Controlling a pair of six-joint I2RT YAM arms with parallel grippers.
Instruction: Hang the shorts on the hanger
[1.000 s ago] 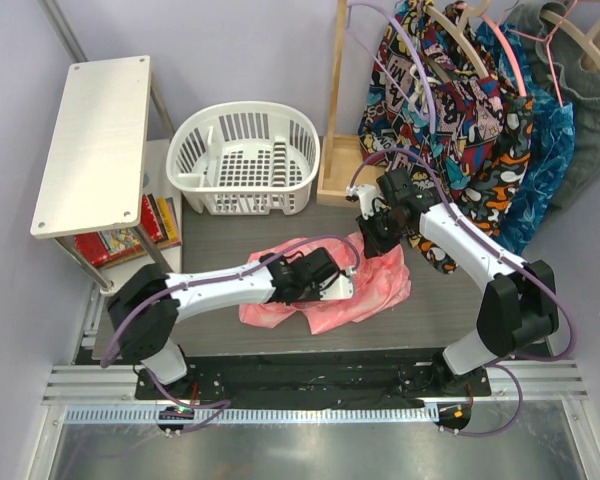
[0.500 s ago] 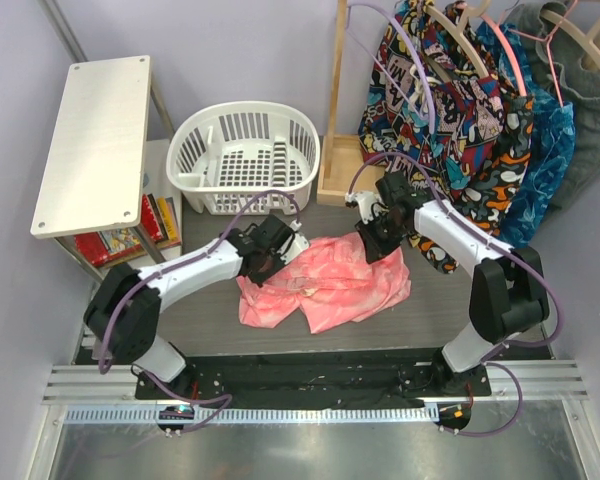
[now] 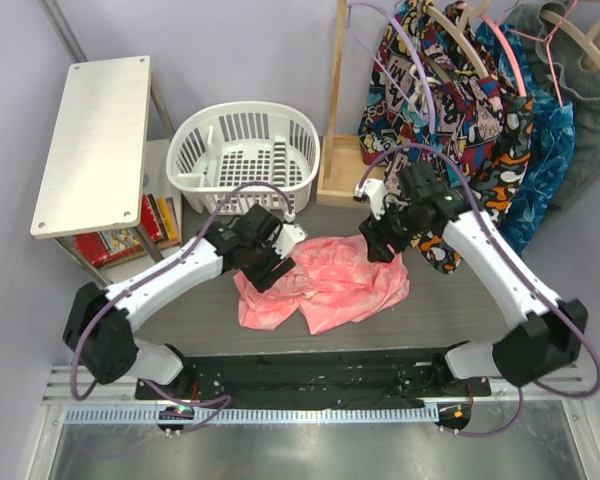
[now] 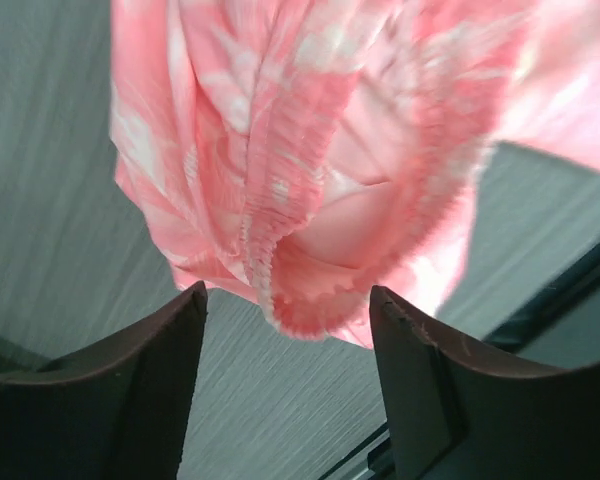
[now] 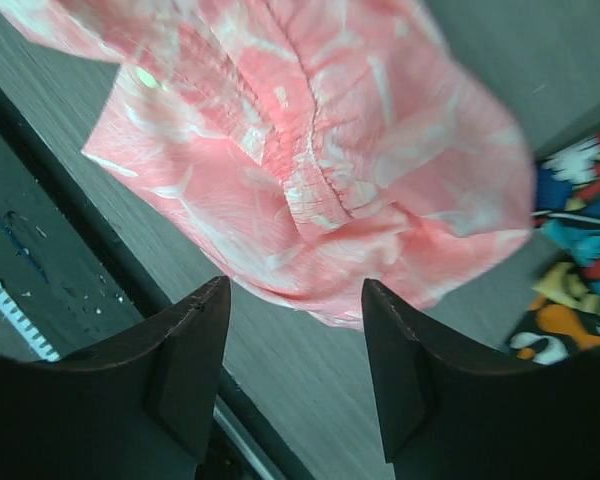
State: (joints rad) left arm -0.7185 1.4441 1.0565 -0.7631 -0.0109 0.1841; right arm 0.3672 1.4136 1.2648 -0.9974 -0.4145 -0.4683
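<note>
Crumpled coral-pink shorts lie on the dark bench.
The left gripper and right gripper sit at opposite edges, both spread wide, holding nothing.

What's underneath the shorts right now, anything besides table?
Only the dark grey table shows around the edges of the shorts, in all three views. The crumpled fabric covers whatever lies beneath its middle, so that can't be checked. Nothing pokes out from under it.
</note>
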